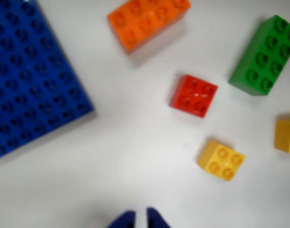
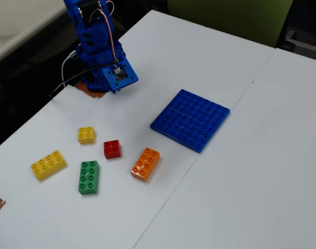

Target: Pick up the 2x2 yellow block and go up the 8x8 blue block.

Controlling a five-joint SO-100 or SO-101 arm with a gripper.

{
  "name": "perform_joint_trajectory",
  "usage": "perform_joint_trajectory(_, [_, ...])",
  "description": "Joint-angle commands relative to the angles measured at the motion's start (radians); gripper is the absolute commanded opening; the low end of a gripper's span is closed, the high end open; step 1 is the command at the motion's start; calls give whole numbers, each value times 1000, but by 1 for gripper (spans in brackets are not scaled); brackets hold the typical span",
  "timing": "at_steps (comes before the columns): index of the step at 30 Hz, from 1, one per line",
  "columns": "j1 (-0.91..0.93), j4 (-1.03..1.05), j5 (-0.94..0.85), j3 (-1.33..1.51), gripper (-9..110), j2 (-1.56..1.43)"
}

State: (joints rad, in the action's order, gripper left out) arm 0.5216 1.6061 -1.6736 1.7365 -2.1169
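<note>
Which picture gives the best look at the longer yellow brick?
The fixed view: the longer yellow brick lies whole on the white table, all its studs visible. The wrist view catches only one end of it, cut off by the right edge.

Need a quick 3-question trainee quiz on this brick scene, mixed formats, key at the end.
1. True or false: the 2x2 yellow block sits on the 8x8 blue block.
2. In the fixed view, which brick lies nearest the 2x2 yellow block? A) red 2x2 brick B) orange brick C) green brick
3. Fill in: the gripper holds ____.

Key: 1 false, it rests on the white table, apart from the baseplate. 2 A. 3 nothing; its fingertips show only at the wrist view's bottom edge, above bare table.
</note>
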Motion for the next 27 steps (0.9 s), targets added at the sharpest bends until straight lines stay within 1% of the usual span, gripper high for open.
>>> perform_joint_trajectory(1, [44,9,-100,-48,3,15])
perform_joint_trajectory(5, [101,6,-250,-48,3,44])
perform_joint_trajectory(8, [120,-14,-295,-48,4,66])
perform_joint_trajectory(11, [150,-55,-291,-48,4,101])
perform_joint_trajectory(14, [183,-86,-244,-37,4,137])
perform_joint_trajectory(21, [268,-195,-192,49,7,150])
perform_joint_trajectory(27, [354,-259,-186,71,9,170])
